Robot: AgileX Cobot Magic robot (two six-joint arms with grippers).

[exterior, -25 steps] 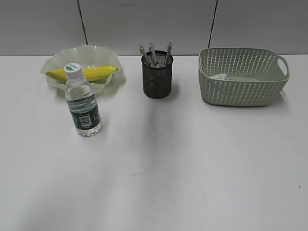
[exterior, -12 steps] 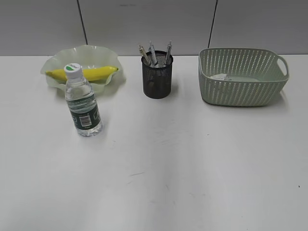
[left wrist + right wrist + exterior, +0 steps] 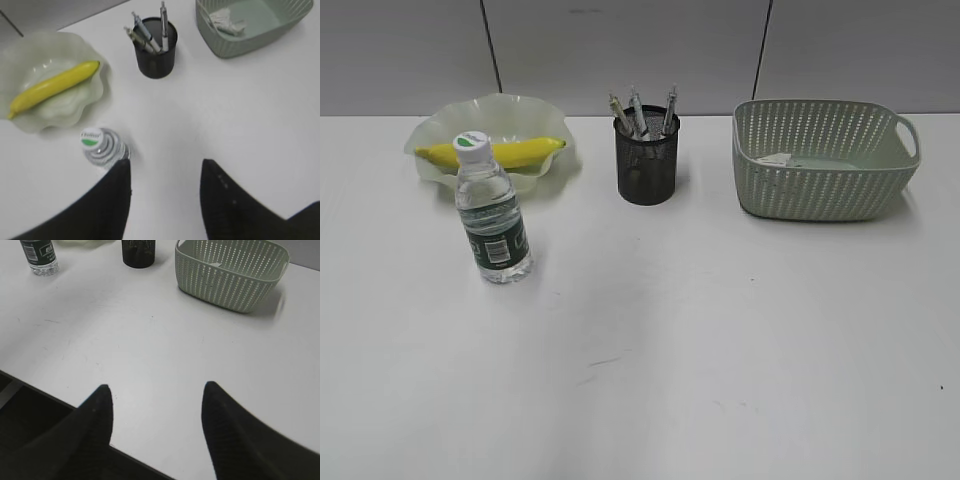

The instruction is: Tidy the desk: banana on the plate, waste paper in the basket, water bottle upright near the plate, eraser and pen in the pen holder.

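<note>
The banana (image 3: 490, 153) lies on the green ruffled plate (image 3: 535, 108) at the back left; both also show in the left wrist view, the banana (image 3: 52, 88) on the plate (image 3: 80, 45). The water bottle (image 3: 492, 212) stands upright in front of the plate. The black pen holder (image 3: 647, 160) holds several pens; no eraser shows. The waste paper (image 3: 226, 22) lies in the green basket (image 3: 825, 170). My left gripper (image 3: 165, 167) is open and empty, high above the desk beside the bottle's cap (image 3: 95, 142). My right gripper (image 3: 156, 390) is open and empty near the desk's front edge.
The white desk (image 3: 720, 340) stretches bare in front of the objects. A grey wall runs behind the desk. A dark gap lies beyond the desk's front edge in the right wrist view (image 3: 30, 415). Neither arm shows in the exterior view.
A faint shadow on the desk in front of the pen holder has faded. The objects have not moved.
</note>
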